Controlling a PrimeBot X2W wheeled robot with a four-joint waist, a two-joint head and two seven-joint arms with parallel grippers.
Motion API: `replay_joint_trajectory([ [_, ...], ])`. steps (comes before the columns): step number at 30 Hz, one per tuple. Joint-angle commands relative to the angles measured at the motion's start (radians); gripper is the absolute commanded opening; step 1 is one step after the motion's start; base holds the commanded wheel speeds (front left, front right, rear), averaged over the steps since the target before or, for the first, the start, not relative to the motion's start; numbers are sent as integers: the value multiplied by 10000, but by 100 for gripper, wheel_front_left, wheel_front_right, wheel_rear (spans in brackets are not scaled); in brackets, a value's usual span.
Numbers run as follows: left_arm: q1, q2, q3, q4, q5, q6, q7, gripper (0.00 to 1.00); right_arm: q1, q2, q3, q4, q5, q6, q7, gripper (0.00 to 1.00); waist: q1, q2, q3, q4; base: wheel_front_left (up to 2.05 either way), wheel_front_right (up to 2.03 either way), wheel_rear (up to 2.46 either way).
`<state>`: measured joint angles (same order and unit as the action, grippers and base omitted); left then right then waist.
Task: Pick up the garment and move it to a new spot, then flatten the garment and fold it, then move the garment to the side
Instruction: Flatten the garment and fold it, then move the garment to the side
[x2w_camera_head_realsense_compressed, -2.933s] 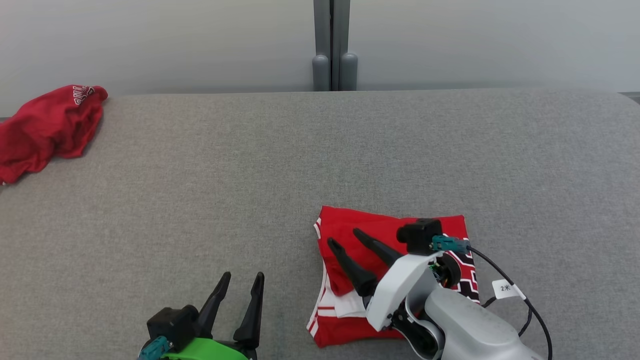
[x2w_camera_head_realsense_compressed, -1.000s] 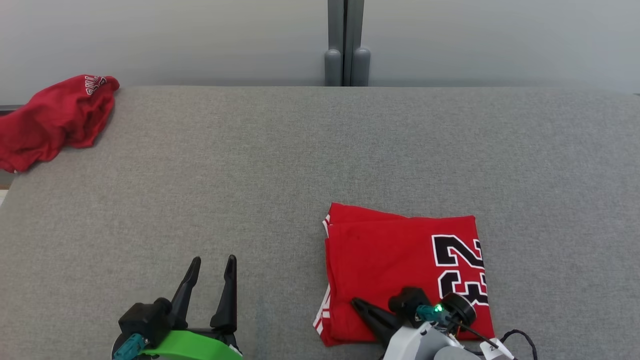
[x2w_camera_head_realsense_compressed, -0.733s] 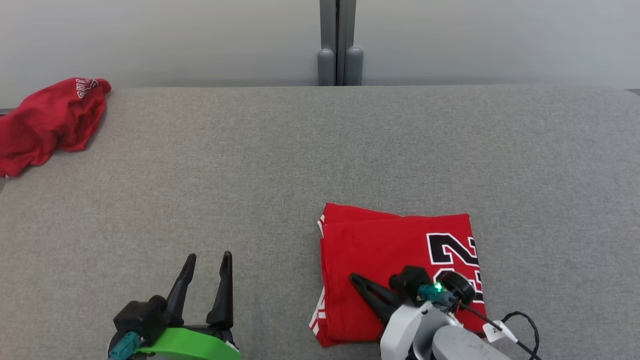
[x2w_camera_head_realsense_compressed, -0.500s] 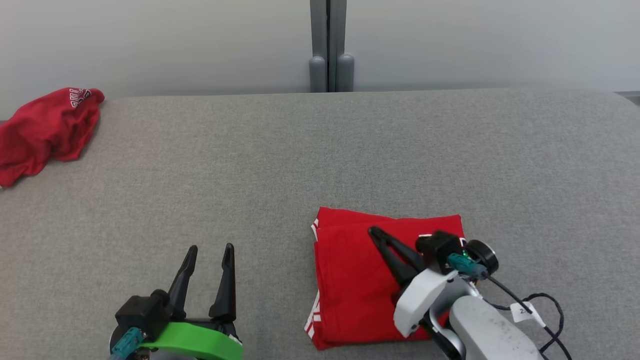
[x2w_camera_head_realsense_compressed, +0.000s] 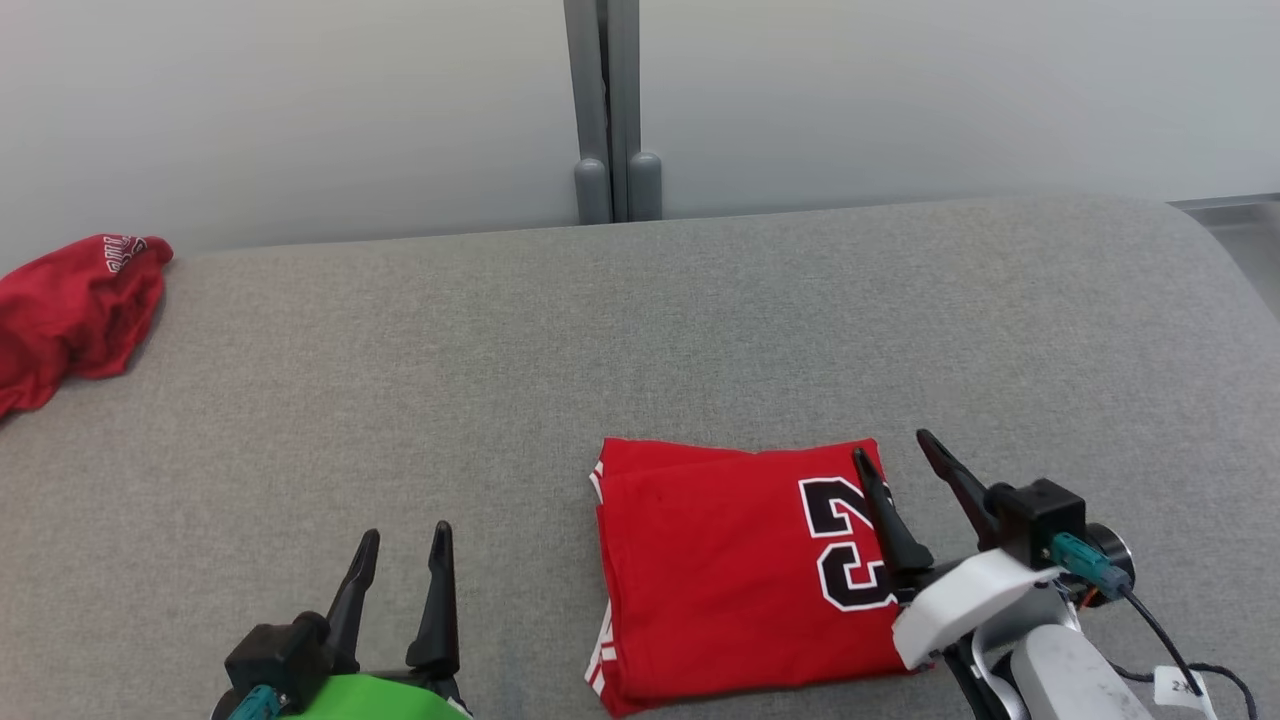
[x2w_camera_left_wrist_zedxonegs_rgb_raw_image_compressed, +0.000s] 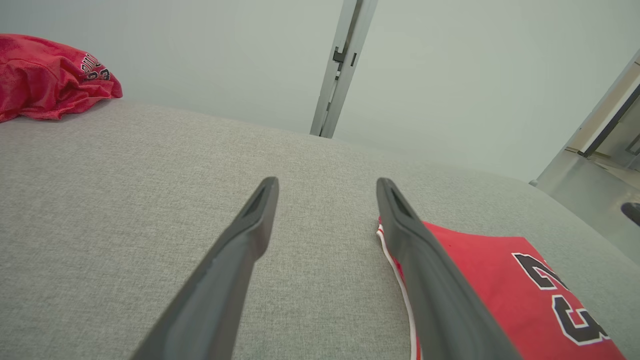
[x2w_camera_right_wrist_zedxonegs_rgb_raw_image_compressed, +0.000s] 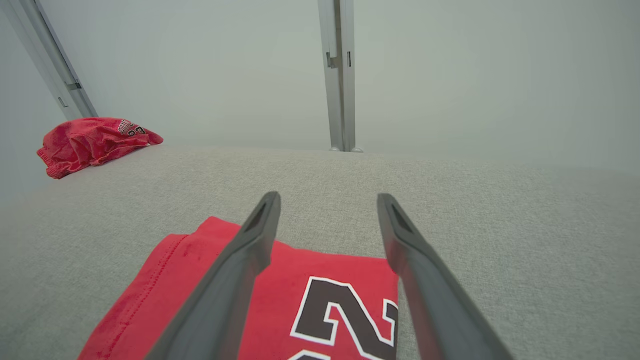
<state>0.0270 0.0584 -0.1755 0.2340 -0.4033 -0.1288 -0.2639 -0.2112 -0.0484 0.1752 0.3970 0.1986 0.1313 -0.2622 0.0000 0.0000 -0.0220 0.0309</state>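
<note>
Red crumpled cloth (x2w_camera_head_realsense_compressed: 70, 315) lies at the far left edge of the grey fabric surface (x2w_camera_head_realsense_compressed: 640, 330). My left gripper (x2w_camera_head_realsense_compressed: 406, 532) hovers wide open, empty. Right of it, the folded red jersey with black numerals (x2w_camera_head_realsense_compressed: 720, 570) lies flat. My right gripper (x2w_camera_head_realsense_compressed: 890, 447), fingers spread, holds nothing and straddles its right edge. Folding looks done; next, I judge, a grip to move it aside.

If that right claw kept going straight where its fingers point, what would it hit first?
Either the grey padded surface just beyond the folded red jersey or the pale wall behind the table, I can't tell which; the right gripper hangs open over the jersey's far corner. Exactly how steeply it tilts down is unclear; if nearly level, the wall comes first.
</note>
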Motion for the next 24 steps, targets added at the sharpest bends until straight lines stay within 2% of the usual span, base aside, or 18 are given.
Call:
replay_joint_trajectory([
  [1,208,-5,115,36,101,-32,-3,100,304,-39,-203,-74,143,-12,-35,100,0,0,-95,-73,0,0,0],
  [9,718,-55,640,5,238,-32,-3,100,1116,-38,-858,-304,702,-12,-28,100,0,0,-204,-162,0,0,0],
  [24,910,-77,715,99,324,-32,-3,100,1411,-39,-1119,-505,49,-12,-28,100,0,0,-258,-141,0,0,0],
])
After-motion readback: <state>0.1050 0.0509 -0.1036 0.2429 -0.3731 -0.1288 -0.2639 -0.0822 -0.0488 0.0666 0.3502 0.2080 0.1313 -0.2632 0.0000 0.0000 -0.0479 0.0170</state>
